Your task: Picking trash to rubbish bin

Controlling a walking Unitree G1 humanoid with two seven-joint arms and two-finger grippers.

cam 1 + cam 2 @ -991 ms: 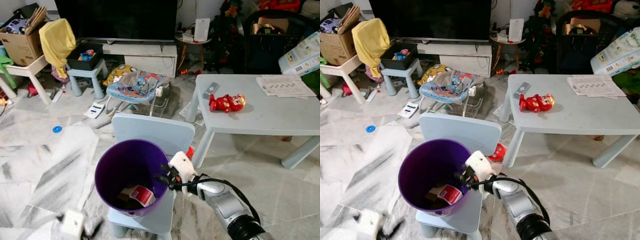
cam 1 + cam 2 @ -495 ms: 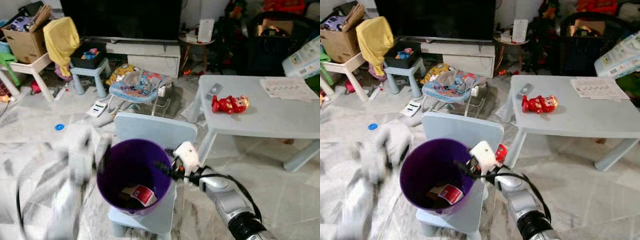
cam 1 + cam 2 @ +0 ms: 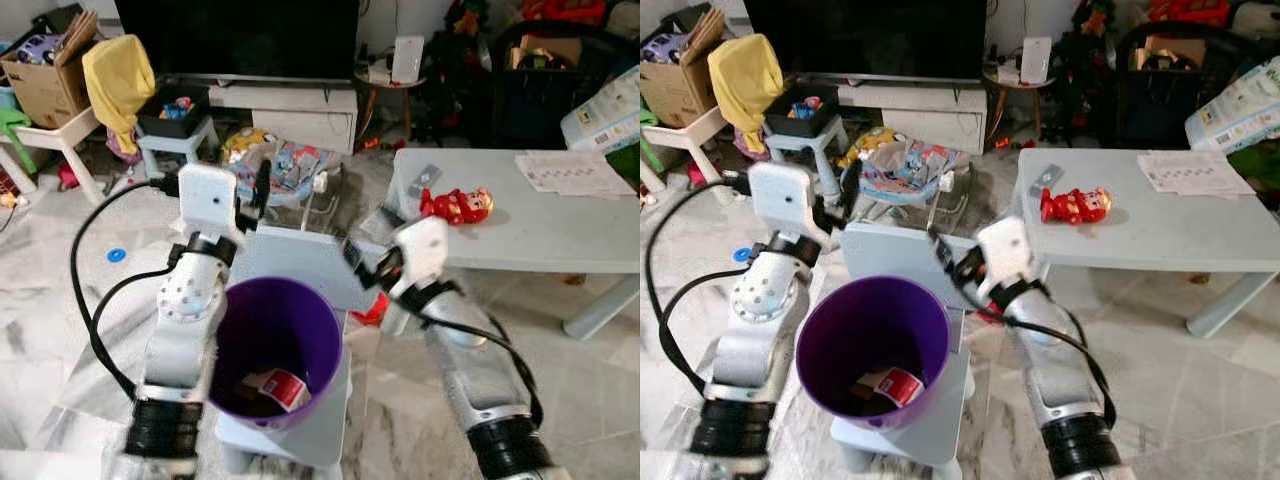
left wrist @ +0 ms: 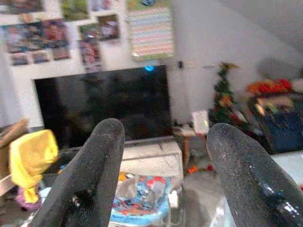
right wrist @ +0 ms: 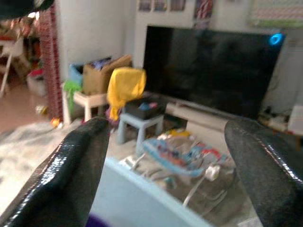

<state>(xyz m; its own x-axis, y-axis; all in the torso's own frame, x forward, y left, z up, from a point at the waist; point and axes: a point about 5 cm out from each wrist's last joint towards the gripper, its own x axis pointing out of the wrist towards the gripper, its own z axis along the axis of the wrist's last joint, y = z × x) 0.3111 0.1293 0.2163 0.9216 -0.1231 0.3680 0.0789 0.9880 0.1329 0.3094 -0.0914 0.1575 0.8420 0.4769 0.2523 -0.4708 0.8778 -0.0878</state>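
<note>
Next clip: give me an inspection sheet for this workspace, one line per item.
Surface: small blue chair on a marble floor.
Job's things: purple bin on the chair seat, a red-and-white carton inside.
Clutter: red toy figure and papers on the grey table; baby bouncer.
Grippers: left gripper and right gripper raised above the bin, fingers open, empty.
Cables: black cable looping off the left arm.
Surroundings: television, cardboard box.

A marble-patterned floor (image 3: 60, 300) runs under scattered toys. At twelve o'clock a dark television (image 3: 235, 38) stands on a low white unit (image 3: 285, 112). At two o'clock sits a pale blue table (image 3: 520, 230); at ten, a small stool (image 3: 172, 150). Posters (image 4: 61, 28), blurred, seemingly line the white wall (image 4: 213, 33).
</note>
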